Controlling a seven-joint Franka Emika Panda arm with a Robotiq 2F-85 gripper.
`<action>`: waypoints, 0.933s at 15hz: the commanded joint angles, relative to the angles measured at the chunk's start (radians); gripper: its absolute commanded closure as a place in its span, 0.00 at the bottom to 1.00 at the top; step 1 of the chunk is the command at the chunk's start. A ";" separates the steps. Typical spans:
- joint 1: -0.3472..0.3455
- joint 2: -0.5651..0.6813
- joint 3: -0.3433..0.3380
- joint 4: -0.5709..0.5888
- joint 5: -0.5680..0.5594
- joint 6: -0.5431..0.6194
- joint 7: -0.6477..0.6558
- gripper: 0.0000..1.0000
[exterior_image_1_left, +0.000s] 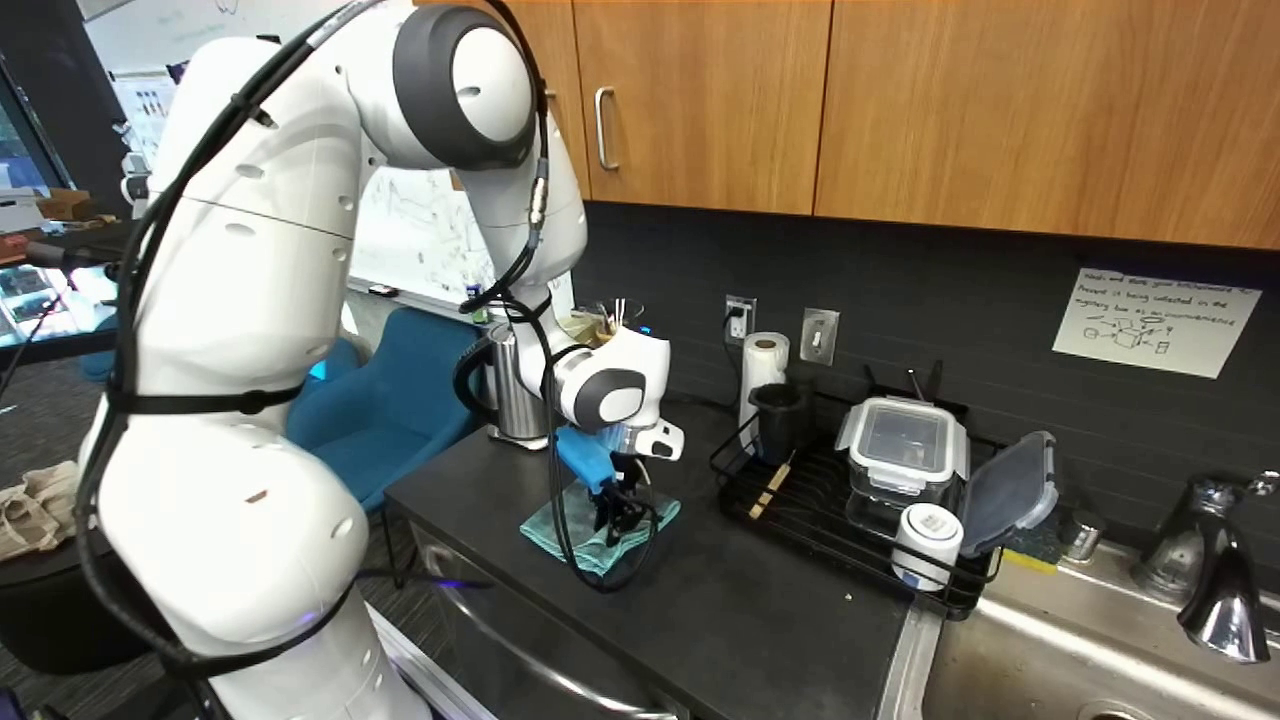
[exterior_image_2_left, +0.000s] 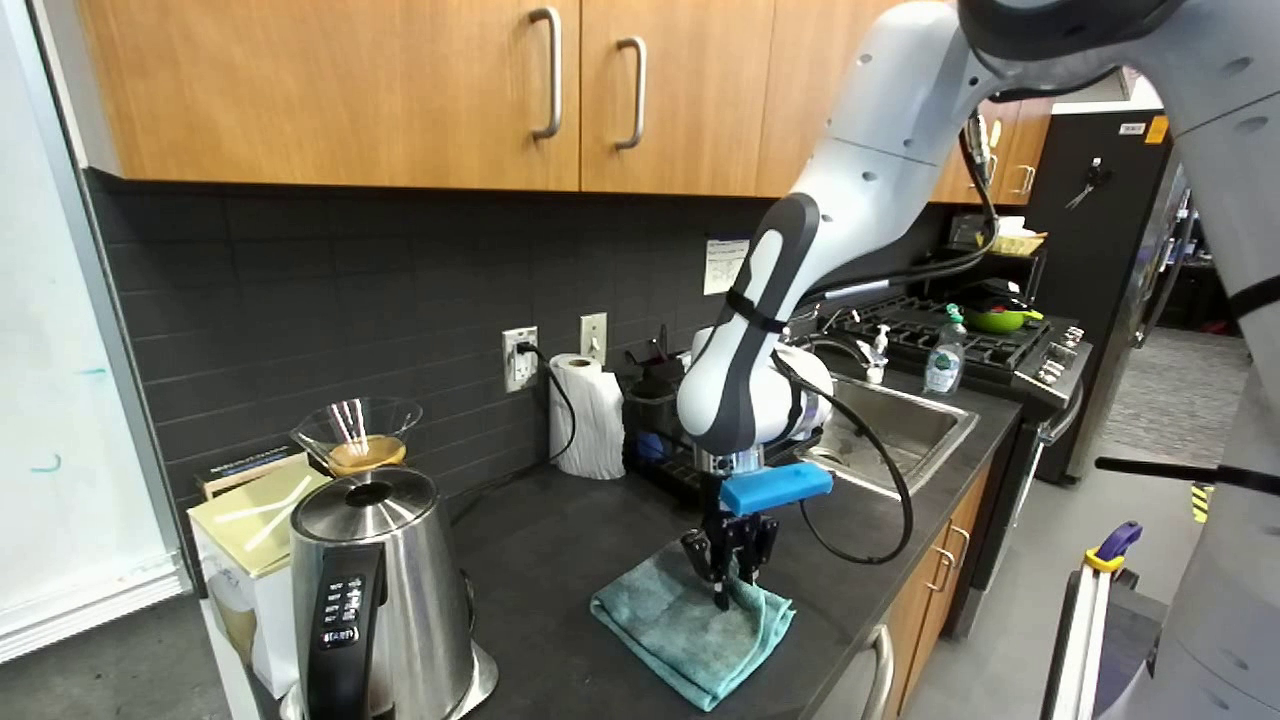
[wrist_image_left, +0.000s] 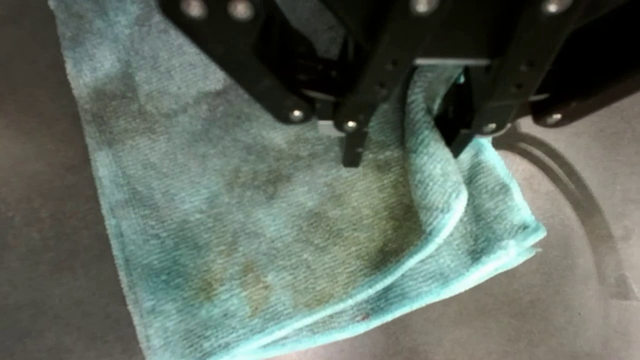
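My one hand (wrist_image_left: 404, 160) points down at one teal microfibre cloth (exterior_image_2_left: 680, 635), which lies on the dark tabletop (exterior_image_2_left: 540, 630) beneath it. The hand's two fingers (wrist_image_left: 354, 152) stand apart, unclenched, with one raised fold of the cloth between them, close beside one finger and separated from the other by a gap, so I see no grasp. Brownish stains mark the cloth's upper face, and two hemmed edges show along one side, one above the other. On the same tabletop, not touching the cloth, I count one steel electric kettle (exterior_image_2_left: 430, 570) and one paper towel roll (exterior_image_2_left: 588, 420). One black dish rack (exterior_image_1_left: 830, 542) carries, among its contents, one black cup (exterior_image_1_left: 783, 420), one wooden-handled utensil (exterior_image_1_left: 772, 488), one lidded glass food container (exterior_image_1_left: 905, 450), one loose lid (exterior_image_1_left: 1010, 495) standing tilted and one white tub (exterior_image_1_left: 928, 545). Beside the rack lies one sink (exterior_image_1_left: 1000, 660) with one faucet (exterior_image_1_left: 1228, 610); on the dark tiled wall (exterior_image_2_left: 400, 270) I find one outlet (exterior_image_2_left: 513, 375) holding one plug (exterior_image_2_left: 525, 348), one switch (exterior_image_2_left: 593, 337) and one handwritten note (exterior_image_1_left: 1160, 320)
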 joint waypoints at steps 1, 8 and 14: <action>-0.010 -0.002 0.007 0.008 -0.003 -0.014 0.002 0.92; 0.010 -0.038 -0.007 -0.024 -0.020 0.004 0.024 0.99; 0.148 -0.323 -0.093 -0.288 -0.168 0.144 0.202 0.99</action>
